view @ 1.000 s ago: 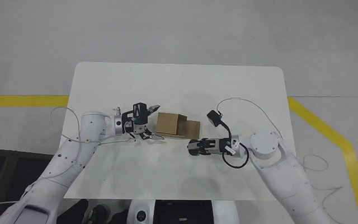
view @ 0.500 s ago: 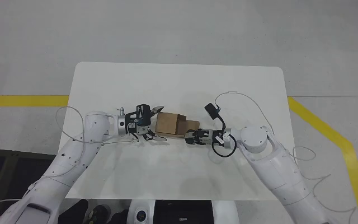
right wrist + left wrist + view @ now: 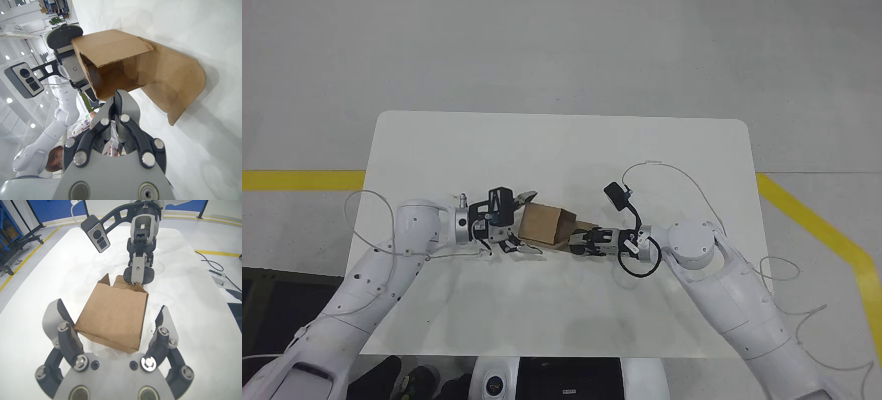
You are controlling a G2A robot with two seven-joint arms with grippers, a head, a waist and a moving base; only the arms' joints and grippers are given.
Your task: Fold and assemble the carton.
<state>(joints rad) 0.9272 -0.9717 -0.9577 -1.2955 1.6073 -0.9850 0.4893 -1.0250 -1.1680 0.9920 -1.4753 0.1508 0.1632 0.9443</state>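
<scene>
A brown carton (image 3: 545,224) lies on its side in the middle of the white table (image 3: 642,150). My left gripper (image 3: 526,222) is open, its fingers straddling the carton's closed end (image 3: 113,313) without clamping it. One left finger (image 3: 64,36) shows behind the carton's top panel. The carton's mouth (image 3: 111,79) faces my right gripper (image 3: 115,97), which is shut with nothing between its fingers. Its tips sit at the lower rim of the opening, and from the left wrist this right gripper (image 3: 139,276) touches the far edge. One long flap (image 3: 179,85) lies curled on the table.
A thin white cable (image 3: 682,185) loops over the table behind the right arm, and another cable (image 3: 367,215) hangs off the left edge. Bare tabletop stretches behind and in front of the carton.
My right gripper has slid left up to the carton's open end. The left gripper has moved right, closer around the carton, which has turned slightly.
</scene>
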